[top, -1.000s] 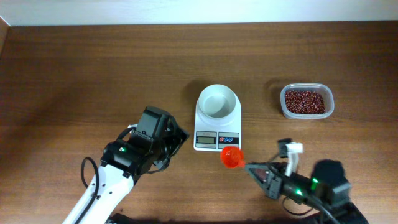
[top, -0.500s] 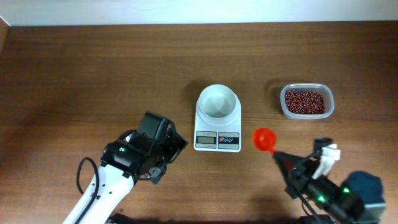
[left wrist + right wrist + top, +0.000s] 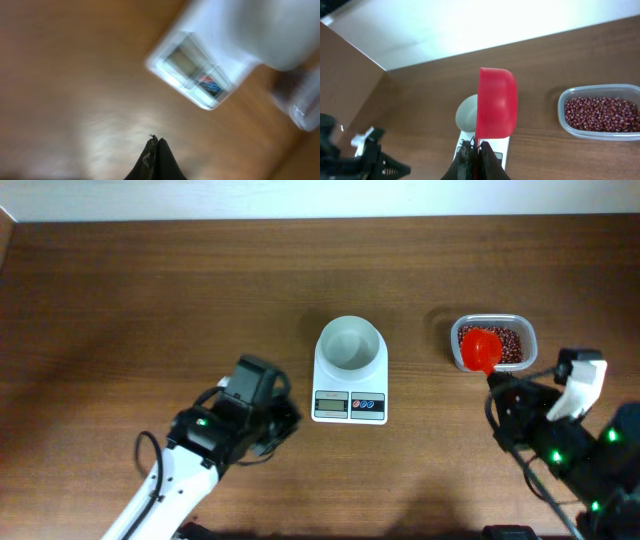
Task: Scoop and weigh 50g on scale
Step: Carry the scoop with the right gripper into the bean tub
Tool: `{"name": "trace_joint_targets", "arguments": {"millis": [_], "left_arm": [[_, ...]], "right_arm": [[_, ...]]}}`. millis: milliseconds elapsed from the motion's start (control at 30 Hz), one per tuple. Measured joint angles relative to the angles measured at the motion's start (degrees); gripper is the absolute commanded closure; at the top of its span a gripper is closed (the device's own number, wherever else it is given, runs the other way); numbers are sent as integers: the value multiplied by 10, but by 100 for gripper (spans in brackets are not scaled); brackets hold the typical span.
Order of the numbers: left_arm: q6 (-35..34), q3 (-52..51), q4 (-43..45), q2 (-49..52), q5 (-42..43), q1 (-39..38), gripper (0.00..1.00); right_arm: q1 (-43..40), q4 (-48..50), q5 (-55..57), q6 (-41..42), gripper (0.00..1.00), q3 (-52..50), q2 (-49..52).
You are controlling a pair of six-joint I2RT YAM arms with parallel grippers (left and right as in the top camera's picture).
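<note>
The right pincer is clamped tight on the thin handle of the orange-red scoop, its two dark fingers pressed together with the handle between them. The scoop's cup juts out straight ahead of the fingertips and hangs over the near-left part of the clear tub – right above the red-brown beans that fill it. From the wrist view I see only the cup's rounded outside, so I cannot tell whether anything is in it.

The scale stands well off to this pincer's left, apart from the tub, its round white bowl on top and its grey display with the small coloured buttons facing the robot.

The left pincer is closed to a point, fingertips touching, holding nothing – it hovers over bare wooden table. The scale lies ahead of it and to its right, near but not touching; its wrist view is blurred.
</note>
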Motion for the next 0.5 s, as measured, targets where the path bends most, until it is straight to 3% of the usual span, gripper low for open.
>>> {"name": "trace_joint_targets", "arguments": {"millis": [200,333,500], "left_arm": [[140,3,151,9,-67,-124,100],[171,3,232,63,-142,-187,100],[182,5,341,169,-174,-229,100]], "right_arm": [[0,-1,4,-5,96,3,56],[0,-1,4,-7,96,3,61],[0,-4,5,-7,96,4,60]]}}
